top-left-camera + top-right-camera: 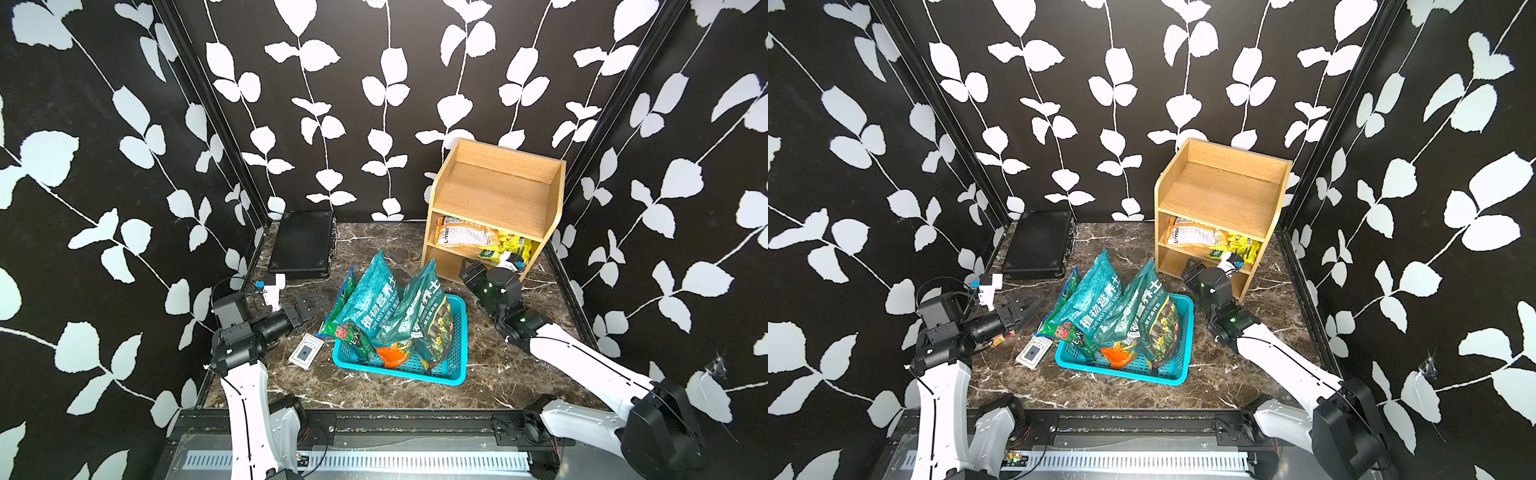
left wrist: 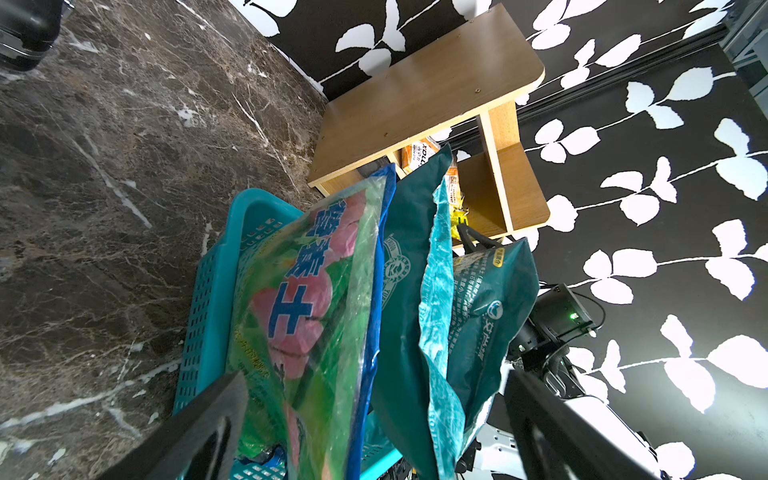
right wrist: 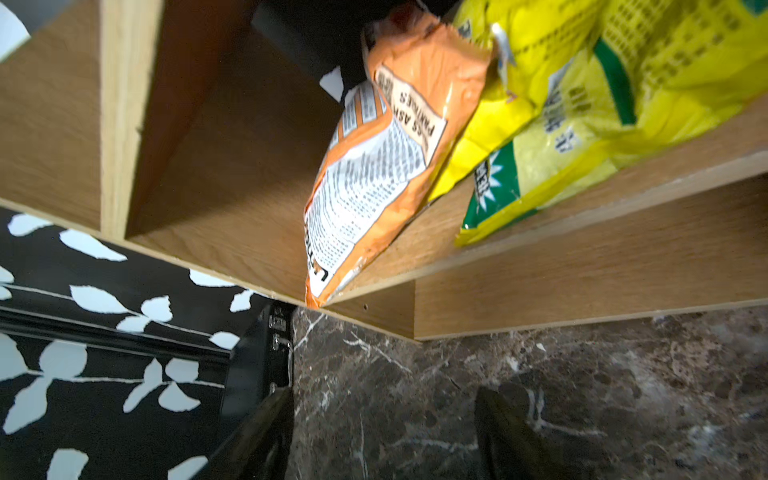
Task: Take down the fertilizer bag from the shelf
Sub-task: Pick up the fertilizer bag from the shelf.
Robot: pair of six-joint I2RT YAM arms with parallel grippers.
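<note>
The light-brown wooden shelf (image 1: 494, 195) (image 1: 1221, 191) (image 2: 424, 95) stands at the back right. On its middle tier lie two bags: an orange-and-white fertilizer bag (image 1: 457, 235) (image 1: 1192, 235) (image 3: 374, 166) and a yellow-green one (image 1: 507, 245) (image 3: 582, 104) overlapping it. My right gripper (image 1: 468, 270) (image 1: 1190, 268) (image 3: 384, 392) hovers in front of the middle tier. It is open, with only marble floor between its fingers. My left gripper (image 1: 297, 311) (image 1: 1021, 307) (image 2: 376, 380) is wide open at the left, holding nothing.
A blue perforated basket (image 1: 399, 372) (image 1: 1121, 374) in the middle holds several upright teal and green soil bags (image 1: 374, 299) (image 2: 415, 270). A black case (image 1: 303, 245) lies at the back left. A small white card (image 1: 306, 351) lies beside the basket. Patterned walls close in on three sides.
</note>
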